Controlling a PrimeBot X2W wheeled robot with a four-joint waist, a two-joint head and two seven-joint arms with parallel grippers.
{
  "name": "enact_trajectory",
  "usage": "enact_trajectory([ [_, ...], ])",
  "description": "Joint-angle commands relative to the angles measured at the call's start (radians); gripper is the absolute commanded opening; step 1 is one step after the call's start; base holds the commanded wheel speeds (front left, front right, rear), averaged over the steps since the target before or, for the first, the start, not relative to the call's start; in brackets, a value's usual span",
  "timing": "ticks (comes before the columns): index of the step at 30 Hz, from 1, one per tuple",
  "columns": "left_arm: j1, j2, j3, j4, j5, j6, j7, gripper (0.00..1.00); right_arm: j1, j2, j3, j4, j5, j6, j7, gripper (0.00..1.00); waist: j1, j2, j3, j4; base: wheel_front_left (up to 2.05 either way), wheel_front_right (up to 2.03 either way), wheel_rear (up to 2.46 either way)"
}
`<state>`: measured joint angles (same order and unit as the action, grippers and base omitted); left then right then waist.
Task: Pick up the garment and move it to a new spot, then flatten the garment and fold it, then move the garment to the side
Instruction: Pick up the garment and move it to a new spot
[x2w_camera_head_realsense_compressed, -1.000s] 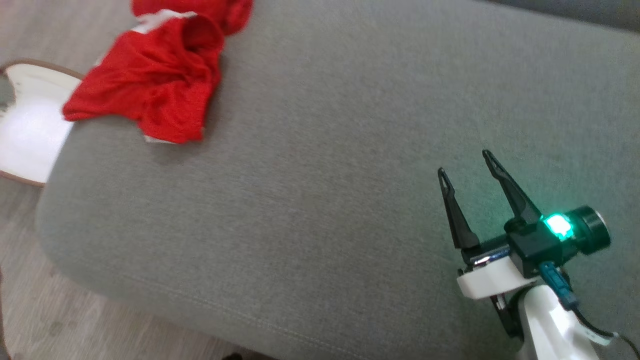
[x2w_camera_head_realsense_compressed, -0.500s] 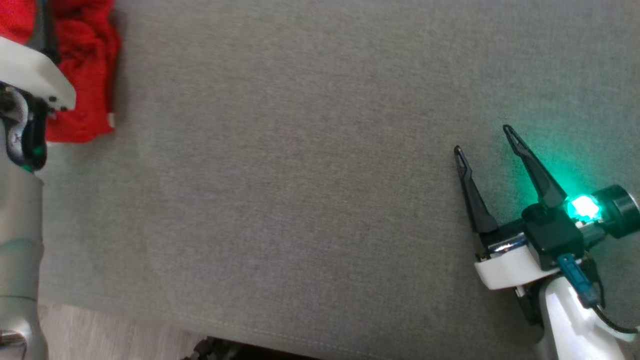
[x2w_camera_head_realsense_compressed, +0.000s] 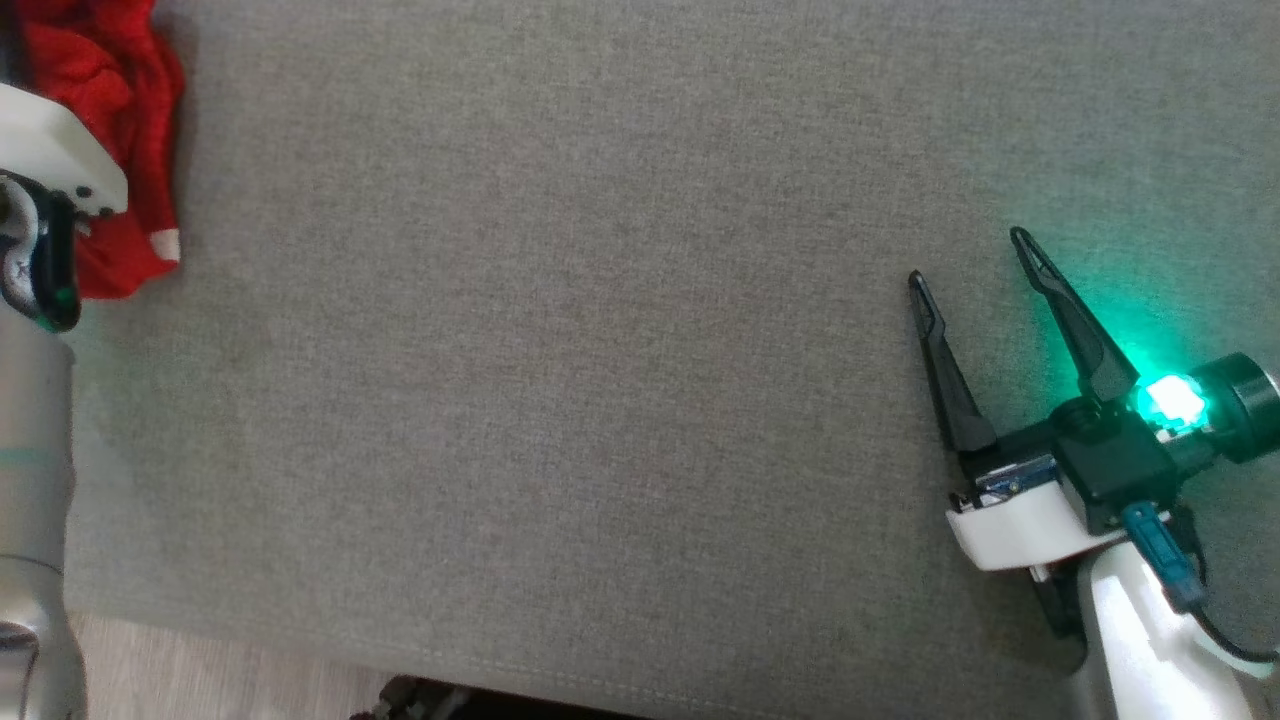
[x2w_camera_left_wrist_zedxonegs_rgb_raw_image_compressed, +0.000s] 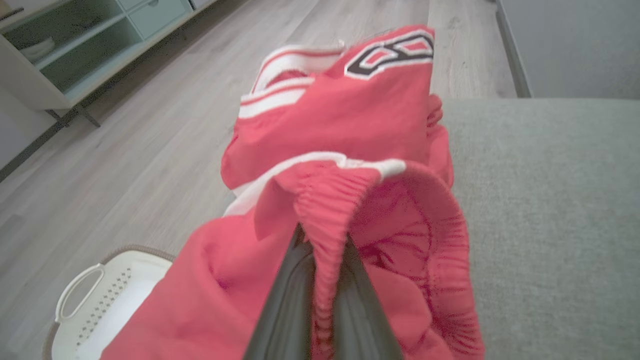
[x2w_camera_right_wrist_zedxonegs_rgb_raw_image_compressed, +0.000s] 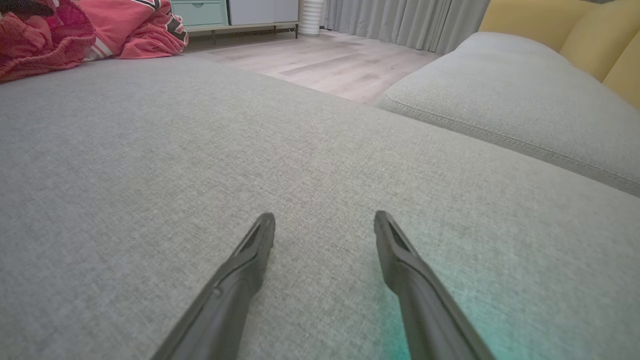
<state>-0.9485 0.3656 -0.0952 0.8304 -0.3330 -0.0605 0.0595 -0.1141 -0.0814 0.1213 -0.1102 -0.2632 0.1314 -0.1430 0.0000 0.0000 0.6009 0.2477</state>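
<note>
The garment (x2w_camera_left_wrist_zedxonegs_rgb_raw_image_compressed: 350, 125) is a crumpled pair of red shorts with white trim, lying at the left end of the grey sofa cushion (x2w_camera_head_realsense_compressed: 600, 350). My left gripper (x2w_camera_left_wrist_zedxonegs_rgb_raw_image_compressed: 322, 235) is shut on its elastic waistband, with the fabric pinched between both fingers. In the head view the garment (x2w_camera_head_realsense_compressed: 110, 120) lies at the top left, partly hidden behind my left arm's white wrist (x2w_camera_head_realsense_compressed: 50, 150). My right gripper (x2w_camera_head_realsense_compressed: 968, 259) hovers open over bare cushion at the lower right, far from the shorts. The right wrist view has its fingers spread (x2w_camera_right_wrist_zedxonegs_rgb_raw_image_compressed: 325, 217) and the garment (x2w_camera_right_wrist_zedxonegs_rgb_raw_image_compressed: 75, 30) far off.
A white laundry basket (x2w_camera_left_wrist_zedxonegs_rgb_raw_image_compressed: 100, 295) stands on the wooden floor (x2w_camera_left_wrist_zedxonegs_rgb_raw_image_compressed: 150, 125) beside the cushion's left end. A low cabinet (x2w_camera_left_wrist_zedxonegs_rgb_raw_image_compressed: 75, 50) is beyond it. A second grey cushion (x2w_camera_right_wrist_zedxonegs_rgb_raw_image_compressed: 500, 90) and yellow back cushions (x2w_camera_right_wrist_zedxonegs_rgb_raw_image_compressed: 600, 40) lie past a gap. The cushion's front edge (x2w_camera_head_realsense_compressed: 500, 660) is close.
The head camera has swung, so the whole picture shifted. My left arm has come into view at the garment. The right gripper stays open over the cushion.
</note>
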Motion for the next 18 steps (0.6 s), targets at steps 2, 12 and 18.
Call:
enact_trajectory([
  [2, -0.043, 0.083, 0.021, -0.026, 0.02, 0.007, -0.037, 0.0, -0.011, 0.012, 0.028, 0.029, 0.015, -0.001, -0.016, 1.0, 0.0, 0.0, -0.037, -0.002, 0.0, 0.0, 0.0],
  [12, -0.079, 0.113, -0.08, -0.25, 0.077, -0.038, -0.043, 0.0, -0.005, 0.029, -0.052, 0.135, 0.069, -0.001, -0.071, 1.0, 0.0, 0.0, -0.254, -0.065, 0.0, 0.0, 0.0],
  [18, -0.061, 0.062, -0.165, -0.501, 0.05, -0.056, 0.066, 0.0, 0.013, 0.031, -0.079, 0.195, 0.129, -0.001, -0.094, 1.0, 0.0, 0.0, -0.382, -0.157, 0.0, 0.0, 0.0],
])
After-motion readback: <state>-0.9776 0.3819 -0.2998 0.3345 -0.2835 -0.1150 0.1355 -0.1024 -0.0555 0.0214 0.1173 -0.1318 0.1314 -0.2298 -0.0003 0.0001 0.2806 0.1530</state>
